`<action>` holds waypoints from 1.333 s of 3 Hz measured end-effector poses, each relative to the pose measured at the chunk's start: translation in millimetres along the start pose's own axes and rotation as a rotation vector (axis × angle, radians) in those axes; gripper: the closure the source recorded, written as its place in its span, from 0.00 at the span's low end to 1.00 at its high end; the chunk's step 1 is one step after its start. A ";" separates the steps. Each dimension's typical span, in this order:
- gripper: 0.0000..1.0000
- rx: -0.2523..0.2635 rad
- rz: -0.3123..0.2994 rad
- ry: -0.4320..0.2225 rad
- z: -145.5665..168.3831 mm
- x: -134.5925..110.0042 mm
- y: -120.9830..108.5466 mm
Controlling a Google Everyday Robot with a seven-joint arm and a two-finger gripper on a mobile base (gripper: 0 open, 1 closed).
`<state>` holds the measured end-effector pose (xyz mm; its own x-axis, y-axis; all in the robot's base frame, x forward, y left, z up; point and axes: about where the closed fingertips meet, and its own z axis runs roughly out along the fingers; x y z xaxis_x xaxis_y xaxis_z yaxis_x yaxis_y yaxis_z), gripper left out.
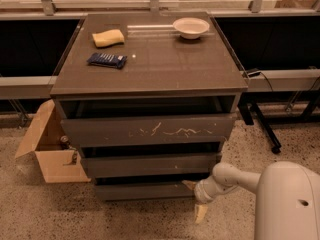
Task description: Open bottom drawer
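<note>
**Bottom drawer point(142, 191) not yet pulled out; tool point(195, 199) waiting at its right end**

The drawer is the lowest tier of the cabinet point(150, 79), just above the floor. It has a slim, plain, dark grey-brown front with no handle, narrower than the two fronts above it, and looks pushed in or nearly so. The tool hangs low beside the drawer's right end, spread open and gripping nothing, with its upper tip close to the front's edge. As I judge it, the whole pull remains to be done.

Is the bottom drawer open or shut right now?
Shut, apparently: the bottom drawer sits back under the middle front, not pulled out. The gripper is at its right end.
</note>
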<state>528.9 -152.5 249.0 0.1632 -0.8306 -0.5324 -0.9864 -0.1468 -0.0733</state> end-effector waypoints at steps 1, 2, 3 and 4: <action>0.00 0.016 0.023 0.001 14.8 15.2 -13.0; 0.00 0.050 0.044 -0.002 31.7 33.5 -35.9; 0.00 0.072 0.047 0.000 38.9 41.0 -50.9; 0.19 0.073 0.054 -0.016 52.5 45.4 -59.7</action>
<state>594.3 -153.2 184.9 0.1100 -0.8273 -0.5509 -0.9926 -0.0622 -0.1047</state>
